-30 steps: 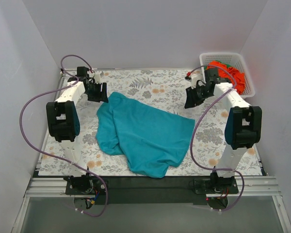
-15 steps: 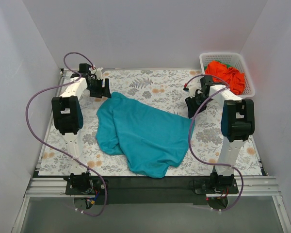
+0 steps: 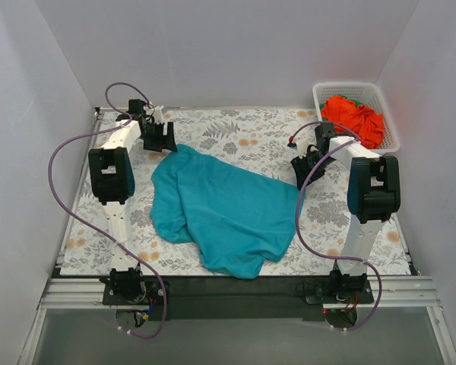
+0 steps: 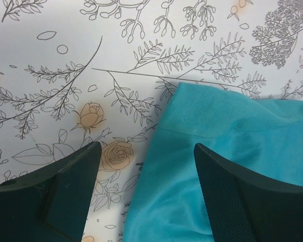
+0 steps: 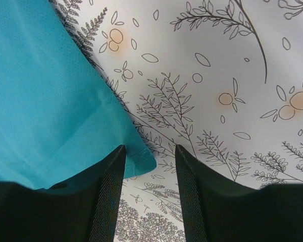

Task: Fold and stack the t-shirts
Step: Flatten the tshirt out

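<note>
A teal-blue t-shirt lies crumpled in the middle of the floral mat. My left gripper is open just above the shirt's far left corner; in the left wrist view the teal cloth lies between and under the spread fingers. My right gripper is open at the shirt's right corner; in the right wrist view the hemmed corner sits between the fingers, not pinched. An orange-red t-shirt lies bunched in the basket, with a bit of green cloth behind it.
A white lattice basket stands at the back right, on the mat's corner. White walls close in the left, back and right sides. The floral mat covers the table; a metal rail runs along the front.
Both arms have drawn in toward the shirt. The left gripper moved right to the far left corner; the right gripper moved down to the right corner. The shirt has not moved.
</note>
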Available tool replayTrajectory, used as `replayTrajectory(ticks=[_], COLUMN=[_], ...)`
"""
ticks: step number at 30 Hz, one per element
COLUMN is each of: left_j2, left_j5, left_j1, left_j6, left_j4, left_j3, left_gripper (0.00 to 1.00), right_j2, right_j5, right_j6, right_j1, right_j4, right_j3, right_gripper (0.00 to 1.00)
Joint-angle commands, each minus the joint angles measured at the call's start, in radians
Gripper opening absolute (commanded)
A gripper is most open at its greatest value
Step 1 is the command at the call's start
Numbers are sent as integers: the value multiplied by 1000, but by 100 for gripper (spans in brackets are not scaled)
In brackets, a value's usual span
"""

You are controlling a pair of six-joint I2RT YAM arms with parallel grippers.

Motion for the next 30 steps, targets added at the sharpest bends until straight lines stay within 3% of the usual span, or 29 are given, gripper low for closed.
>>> replayTrajectory(ticks=[1, 11, 14, 15, 18, 19, 27, 28, 29, 30], left_j2=[5, 48, 51, 53, 79, 87, 98, 90, 79, 52], left_j5=[19, 99, 108, 113, 134, 154, 252, 259, 271, 274], left_j1=[-8, -42, -42, -42, -42, -42, -43, -43, -43, -43], left_j6=[-13, -67, -74, -79, -100, -106, -136, -136, -131, -114], left_j4=[-5, 2, 12, 21, 27, 25, 24, 25, 27, 27], left_j3=[51, 80, 80, 83, 118, 130, 198, 198, 198, 197], left_gripper=[74, 73, 72, 72, 69, 67, 20, 7, 0, 0], right_j2=[22, 37, 42, 42, 44, 44, 73, 77, 80, 82], right_j5=[-40, -102, -94, -89, -71, -63, -39, -34, -34, -33], right_j6=[-33, -33, -36, -34, -36, -34, -3, 1, 12, 15], right_j1=[0, -1, -1, -1, -6, -7, -14, -15, -18, -20], right_j4=[-57, -117, -126, -126, -126, -125, -125, -126, -128, -129], right_j3=[-53, -39, -40, -40, -28, -14, 143, 163, 179, 208], right_gripper=[51, 49, 39, 26, 2, 1, 1, 1, 1, 1])
